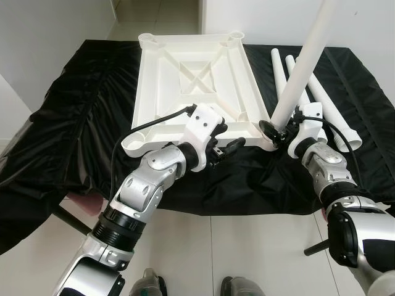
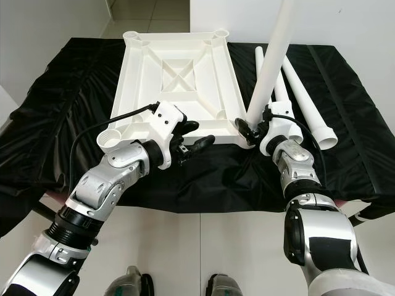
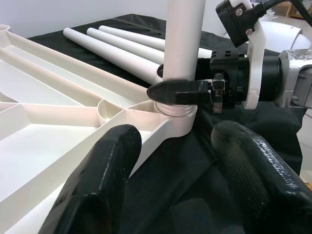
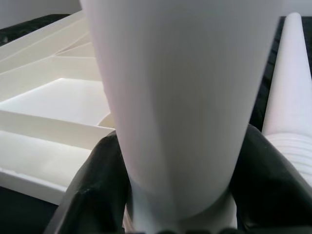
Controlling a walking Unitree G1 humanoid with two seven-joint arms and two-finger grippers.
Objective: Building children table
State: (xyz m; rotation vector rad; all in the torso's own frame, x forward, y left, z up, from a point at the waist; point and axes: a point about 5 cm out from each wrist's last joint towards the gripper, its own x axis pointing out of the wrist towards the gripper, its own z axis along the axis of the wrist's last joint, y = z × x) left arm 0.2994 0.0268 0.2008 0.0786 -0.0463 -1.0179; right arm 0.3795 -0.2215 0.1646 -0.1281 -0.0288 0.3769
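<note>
End effector (image 1: 276, 131) right — clamped round leg (image 1: 302, 68).

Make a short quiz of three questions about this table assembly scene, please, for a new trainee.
1. True or false: the right pincer is shut on the upright leg.
2. How many spare legs lie on the black cloth?
3. The left pincer is: A) holding a leg; B) open, near the near edge of the tabletop; C) hanging idle.

Key: 1 true; 2 three; 3 B.
</note>
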